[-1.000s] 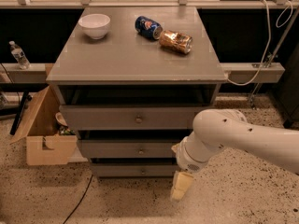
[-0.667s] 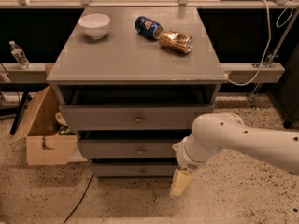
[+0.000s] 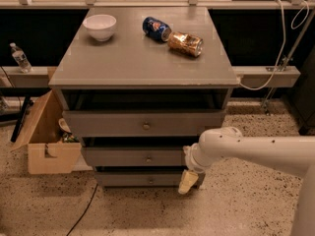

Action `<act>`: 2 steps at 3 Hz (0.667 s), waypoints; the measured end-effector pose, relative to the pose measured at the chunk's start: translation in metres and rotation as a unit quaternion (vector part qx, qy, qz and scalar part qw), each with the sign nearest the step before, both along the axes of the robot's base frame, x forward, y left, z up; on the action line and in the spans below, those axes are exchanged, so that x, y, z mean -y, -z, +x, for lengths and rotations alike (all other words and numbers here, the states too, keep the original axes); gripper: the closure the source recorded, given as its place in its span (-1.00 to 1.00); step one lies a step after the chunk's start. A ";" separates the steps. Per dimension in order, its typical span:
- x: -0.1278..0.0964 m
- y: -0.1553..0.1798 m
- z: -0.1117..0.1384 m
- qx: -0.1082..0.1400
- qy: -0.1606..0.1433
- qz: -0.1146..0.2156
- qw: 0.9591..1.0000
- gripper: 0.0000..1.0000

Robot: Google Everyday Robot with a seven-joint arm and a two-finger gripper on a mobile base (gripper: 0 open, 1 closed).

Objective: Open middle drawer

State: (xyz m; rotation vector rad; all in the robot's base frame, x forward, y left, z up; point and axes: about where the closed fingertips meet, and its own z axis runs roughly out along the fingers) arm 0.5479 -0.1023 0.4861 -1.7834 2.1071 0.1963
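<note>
The grey cabinet has three flat drawer fronts, each with a small brass knob. The middle drawer is the mid-sized front, with its knob at centre. It sits below the taller top drawer and above the slim bottom drawer. My gripper, cream coloured, hangs pointing down at the right end of the bottom drawer. It is right of and below the middle knob, at the end of my white arm, and touches no knob.
A white bowl, a blue can and a brown can lie on the cabinet top. An open cardboard box stands on the floor at the left. A water bottle stands on the left ledge. Speckled floor lies in front.
My arm has shifted a little to the left and the gripper has moved down and towards the drawers. The drawers have not moved.
</note>
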 end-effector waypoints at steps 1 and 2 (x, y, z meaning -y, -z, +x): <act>0.000 0.002 0.000 -0.001 0.000 0.001 1.000 -1.00; -0.001 0.012 0.010 0.003 0.000 -0.010 1.000 -1.00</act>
